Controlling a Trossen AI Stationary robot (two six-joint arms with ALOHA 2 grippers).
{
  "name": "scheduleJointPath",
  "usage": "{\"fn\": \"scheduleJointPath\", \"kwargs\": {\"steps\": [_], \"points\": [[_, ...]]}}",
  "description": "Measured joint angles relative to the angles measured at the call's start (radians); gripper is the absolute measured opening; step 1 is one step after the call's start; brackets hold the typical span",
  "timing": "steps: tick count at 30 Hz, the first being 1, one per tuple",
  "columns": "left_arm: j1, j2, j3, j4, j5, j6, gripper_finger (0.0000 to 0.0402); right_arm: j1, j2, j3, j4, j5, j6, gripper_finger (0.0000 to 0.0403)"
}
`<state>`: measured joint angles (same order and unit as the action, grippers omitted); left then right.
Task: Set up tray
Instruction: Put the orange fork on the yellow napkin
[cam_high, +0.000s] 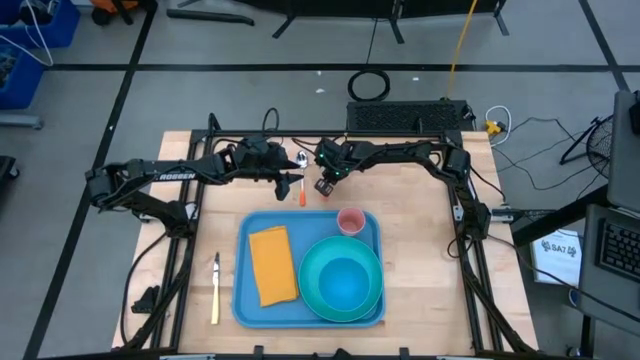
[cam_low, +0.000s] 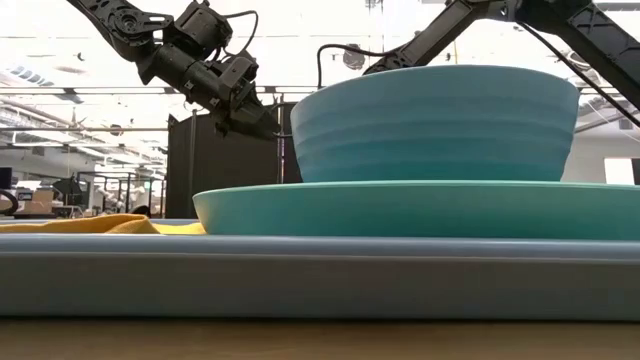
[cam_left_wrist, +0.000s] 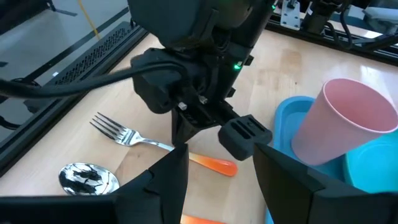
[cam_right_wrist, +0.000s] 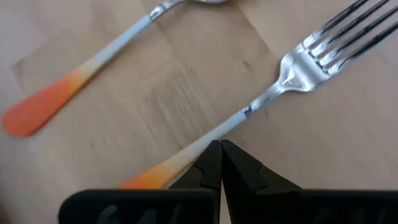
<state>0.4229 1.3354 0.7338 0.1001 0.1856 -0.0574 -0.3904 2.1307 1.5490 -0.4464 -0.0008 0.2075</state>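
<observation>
Both jaws beyond tray (cam_high: 243, 300), over cutlery

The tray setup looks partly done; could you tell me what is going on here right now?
The tray already holds a yellow napkin, a plate with a bowl on it, and a pink cup; a knife lies beside it. Behind the tray, the right gripper is shut at the fork handle on the table, with a spoon nearby. The left gripper hovers open close by.

One tray (cam_high: 241, 300), plate (cam_high: 312, 290), bowl (cam_high: 345, 280), cup (cam_high: 350, 220), napkin (cam_high: 273, 264), knife (cam_high: 215, 290), fork (cam_right_wrist: 292, 78), spoon (cam_right_wrist: 81, 74).
</observation>
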Motion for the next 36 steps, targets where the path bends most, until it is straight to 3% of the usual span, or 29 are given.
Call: {"fn": "scheduleJointPath", "kwargs": {"steps": [12,24,36], "points": [[0.000,0.000,0.000,0.000,0.000,-0.009,0.0184,0.029,0.000,0.000,0.073,-0.071,-0.002,0.0000],[0.000,0.000,0.000,-0.001,0.000,-0.016,0.0184,0.010,-0.020,-0.001,-0.005,0.049,0.029,0.0000],[0.000,0.000,0.000,-0.001,-0.001,-0.024,0.0184,0.012,0.027,0.001,0.031,-0.028,0.053,0.0000]]}}
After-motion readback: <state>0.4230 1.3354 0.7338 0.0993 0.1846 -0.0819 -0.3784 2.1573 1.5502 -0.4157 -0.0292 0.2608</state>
